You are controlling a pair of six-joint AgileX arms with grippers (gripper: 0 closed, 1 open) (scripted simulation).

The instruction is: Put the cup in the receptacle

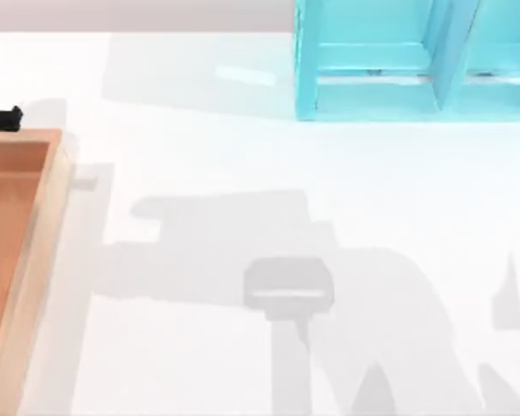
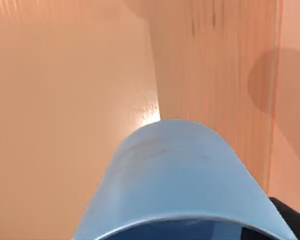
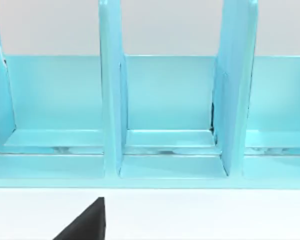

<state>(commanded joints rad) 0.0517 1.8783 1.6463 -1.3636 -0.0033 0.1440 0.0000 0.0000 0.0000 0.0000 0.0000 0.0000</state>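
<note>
The blue cup (image 2: 175,175) sits close under the left wrist camera, rim toward the lens, with my left gripper (image 2: 190,234) shut on it. One black fingertip (image 2: 290,220) shows beside the cup's wall. Behind the cup lie the receptacle's orange-brown floor (image 2: 65,125) and a light wooden wall (image 2: 215,75). In the top view the receptacle (image 1: 36,251) lies at the table's left edge, and a dark piece of my left arm (image 1: 2,119) shows just beyond its far wall. The cup itself is hidden in the top view. A black finger (image 3: 85,222) of my right gripper faces the shelf unit.
A turquoise shelf unit (image 1: 416,61) with upright dividers (image 3: 112,100) stands at the table's back right. White tabletop (image 1: 269,173) stretches between it and the tray, crossed by grey shadows of the arms.
</note>
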